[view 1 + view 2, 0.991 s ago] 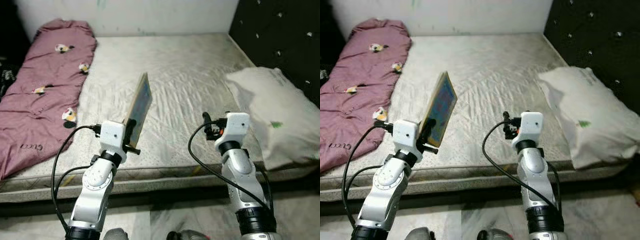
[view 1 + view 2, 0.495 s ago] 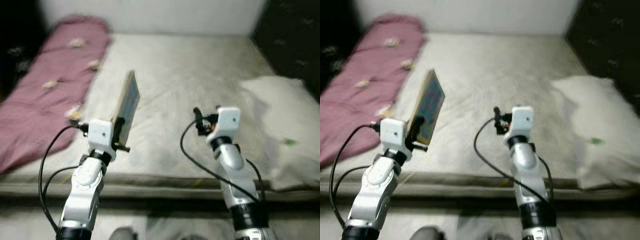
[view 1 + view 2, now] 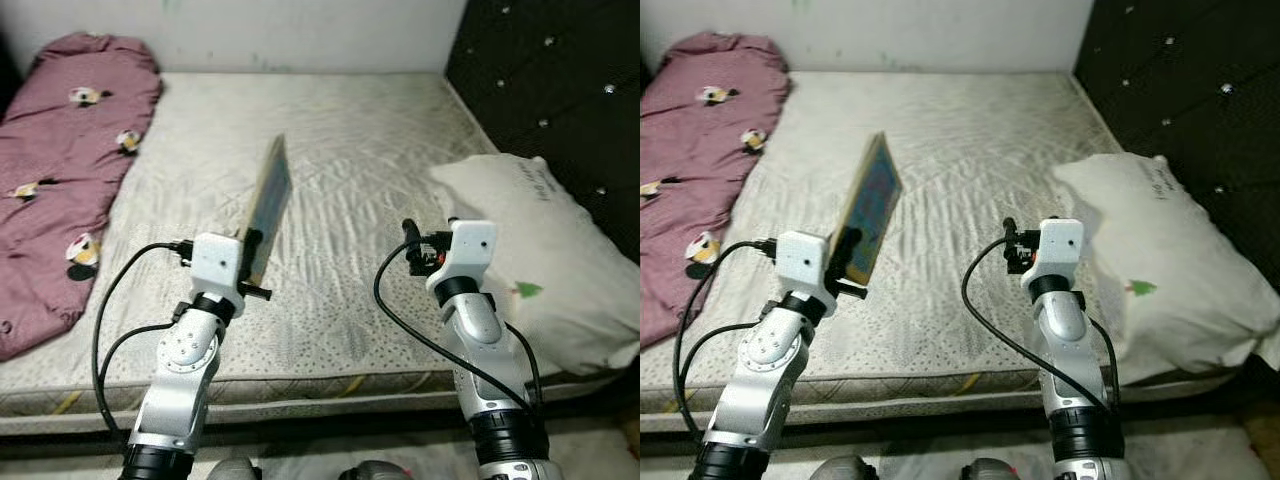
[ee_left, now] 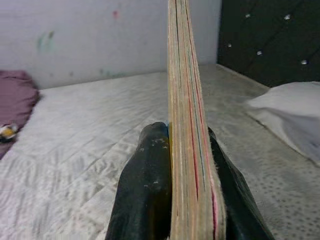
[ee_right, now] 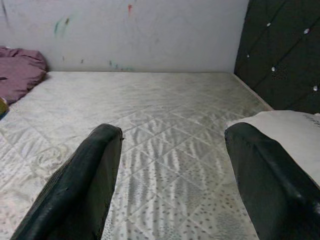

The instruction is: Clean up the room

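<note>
Quilted cloth mattress (image 3: 380,150), layered paper book (image 4: 187,150) edges

Head stereo pair looking forward and down over the bed (image 3: 380,150) from its side. Wrist cameras low, close, facing the wall (image 5: 125,30); sharing mattress and pillow (image 3: 1160,260).

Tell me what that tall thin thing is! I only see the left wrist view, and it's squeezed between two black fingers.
Observer: A thin book, seen edge-on; its cover is blue.
Operator: Is it on the bed?
Observer: No, the left gripper holds it up above the mattress.
Operator: What's the other arm doing?
Observer: The right gripper is open and holds nothing, above the mattress beside a white pillow.
</note>
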You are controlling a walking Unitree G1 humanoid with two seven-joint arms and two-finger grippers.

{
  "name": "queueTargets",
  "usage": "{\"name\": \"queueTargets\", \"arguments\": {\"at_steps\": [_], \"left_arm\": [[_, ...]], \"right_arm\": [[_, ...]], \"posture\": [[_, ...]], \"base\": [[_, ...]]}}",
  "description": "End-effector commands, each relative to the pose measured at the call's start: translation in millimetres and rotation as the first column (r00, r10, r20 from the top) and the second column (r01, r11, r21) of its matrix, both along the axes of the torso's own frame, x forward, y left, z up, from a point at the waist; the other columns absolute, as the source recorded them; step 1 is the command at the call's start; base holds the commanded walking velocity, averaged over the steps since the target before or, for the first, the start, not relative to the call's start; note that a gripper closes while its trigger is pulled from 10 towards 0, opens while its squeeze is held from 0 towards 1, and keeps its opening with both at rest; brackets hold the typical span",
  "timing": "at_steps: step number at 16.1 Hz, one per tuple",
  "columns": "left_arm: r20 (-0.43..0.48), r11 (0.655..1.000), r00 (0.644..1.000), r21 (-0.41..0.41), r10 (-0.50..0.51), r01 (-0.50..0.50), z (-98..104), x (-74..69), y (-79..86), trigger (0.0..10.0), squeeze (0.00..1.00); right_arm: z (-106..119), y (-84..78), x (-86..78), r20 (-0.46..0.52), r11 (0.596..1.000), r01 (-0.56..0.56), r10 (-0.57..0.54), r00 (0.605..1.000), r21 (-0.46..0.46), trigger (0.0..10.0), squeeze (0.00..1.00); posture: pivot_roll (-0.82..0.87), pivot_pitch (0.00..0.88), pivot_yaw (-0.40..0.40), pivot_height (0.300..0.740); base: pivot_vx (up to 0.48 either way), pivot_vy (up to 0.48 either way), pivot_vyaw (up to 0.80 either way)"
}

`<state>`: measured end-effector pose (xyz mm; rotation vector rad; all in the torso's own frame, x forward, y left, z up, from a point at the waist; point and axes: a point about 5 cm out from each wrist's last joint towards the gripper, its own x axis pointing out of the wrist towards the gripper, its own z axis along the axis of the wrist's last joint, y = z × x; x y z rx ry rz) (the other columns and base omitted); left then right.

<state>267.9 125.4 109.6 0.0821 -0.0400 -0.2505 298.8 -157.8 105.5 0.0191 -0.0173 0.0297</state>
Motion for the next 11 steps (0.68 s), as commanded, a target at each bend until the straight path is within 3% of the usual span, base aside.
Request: {"name": "queueTargets", "arguments": {"at_steps": [1,3,10,11], "left_arm": [[0.039,1.0,0.999,0.004,-0.015,0.015,7.3,0.4,-2.8,10.0,0.0],[0.043,1.0,0.999,0.002,-0.018,0.018,8.1,0.5,-3.0,10.0,0.0],[0.04,1.0,0.999,-0.005,-0.02,0.02,7.2,0.6,-3.7,10.0,0.0],[0.036,1.0,0.999,-0.013,-0.018,0.018,6.9,0.9,-3.9,10.0,0.0]], "right_arm": [[-0.6,-2.4,-0.3,-0.008,1.0,0.012,-0.012,1.0,0.003,10.0,0.0],[-0.7,-1.9,-0.3,-0.009,1.0,0.013,-0.013,1.0,0.006,10.0,0.0],[-0.2,-2.1,0.9,-0.005,1.0,0.008,-0.008,1.0,-0.009,10.0,0.0],[-0.1,-2.3,1.0,-0.005,1.0,0.008,-0.008,1.0,-0.01,10.0,0.0]], "posture": [[-0.01,0.0,-0.015,0.74],[-0.01,0.0,-0.015,0.74],[-0.01,0.0,-0.019,0.74],[-0.01,0.0,-0.019,0.74]], "base": [[0.0,-0.285,0.0],[0.0,-0.416,-0.6],[0.0,-0.463,0.0],[0.0,0.0,0.0]]}}
